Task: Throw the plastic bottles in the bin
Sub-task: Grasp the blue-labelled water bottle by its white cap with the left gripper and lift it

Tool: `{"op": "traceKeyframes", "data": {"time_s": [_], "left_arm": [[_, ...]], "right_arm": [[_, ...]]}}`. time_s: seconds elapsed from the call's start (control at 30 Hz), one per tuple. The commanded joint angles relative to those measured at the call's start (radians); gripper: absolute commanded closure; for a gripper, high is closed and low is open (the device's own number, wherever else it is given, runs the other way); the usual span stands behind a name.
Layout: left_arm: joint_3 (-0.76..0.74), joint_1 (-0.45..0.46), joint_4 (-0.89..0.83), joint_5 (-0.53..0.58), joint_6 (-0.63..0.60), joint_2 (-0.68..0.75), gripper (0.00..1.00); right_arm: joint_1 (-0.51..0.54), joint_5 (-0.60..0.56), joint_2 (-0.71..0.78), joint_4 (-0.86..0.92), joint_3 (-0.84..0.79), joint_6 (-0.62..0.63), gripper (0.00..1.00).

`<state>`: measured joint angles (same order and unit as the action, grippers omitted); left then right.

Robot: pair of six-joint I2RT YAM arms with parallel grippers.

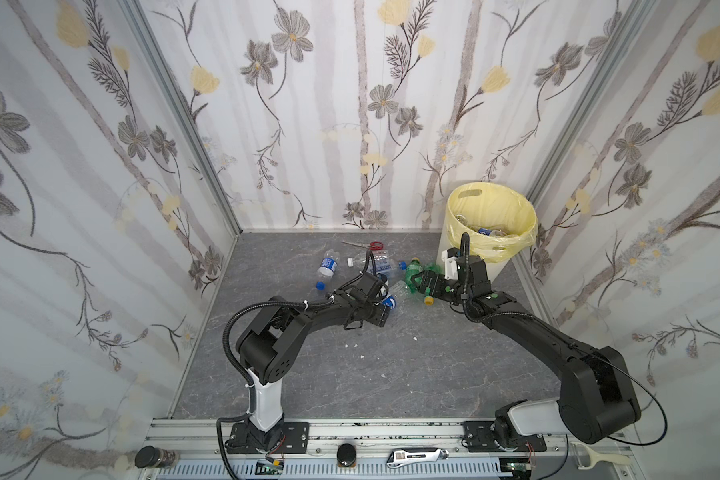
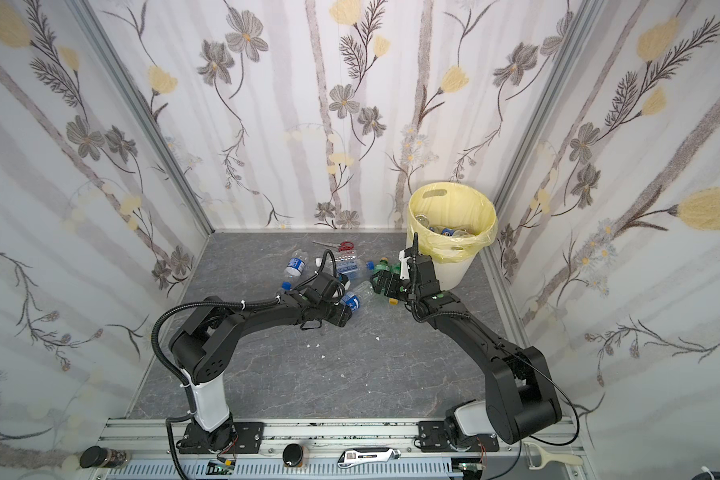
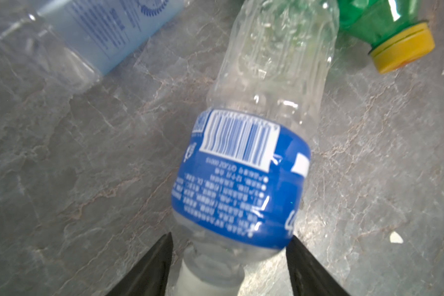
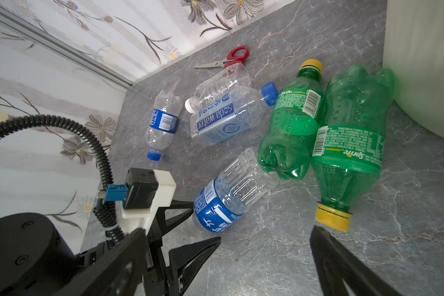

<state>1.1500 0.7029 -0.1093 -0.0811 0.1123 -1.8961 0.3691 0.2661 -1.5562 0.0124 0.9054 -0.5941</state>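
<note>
My left claw (image 3: 230, 237) is black — clear bottle (image 3: 274, 64), blue label (image 3: 241, 184); green bottle (image 3: 377, 20), yellow cap (image 3: 403, 48); desk (image 3: 87, 179) grey, marble-veined.

Robot test booth, floral-papered walls (image 1: 350, 124), aluminium rail (image 1: 391, 432), marble-look tabletop (image 1: 371, 374)

Green bottles (image 4: 292, 123) beside white bin (image 4: 420, 64)

bin (image 4: 426, 64) cut off by edge, bottle cap (image 3: 203, 280) blurred; binned bottles (image 1: 489, 232) half hidden
</note>
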Motion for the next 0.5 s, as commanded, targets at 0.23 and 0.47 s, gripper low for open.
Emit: {"op": "traceKeyframes", "data": {"time_s": [0.23, 0.47], "left_arm": [[0.095, 0.000, 0.005, -0.015, -0.007, -0.098, 0.29], [0.072, 0.000, 0.005, -0.021, -0.019, -0.073, 0.50]], "right_arm": [[-0.007, 0.017, 0.010, -0.034, -0.001, -0.009, 0.00], [-0.010, 0.025, -0.002, -0.033, 0.004, -0.010, 0.00]]}}
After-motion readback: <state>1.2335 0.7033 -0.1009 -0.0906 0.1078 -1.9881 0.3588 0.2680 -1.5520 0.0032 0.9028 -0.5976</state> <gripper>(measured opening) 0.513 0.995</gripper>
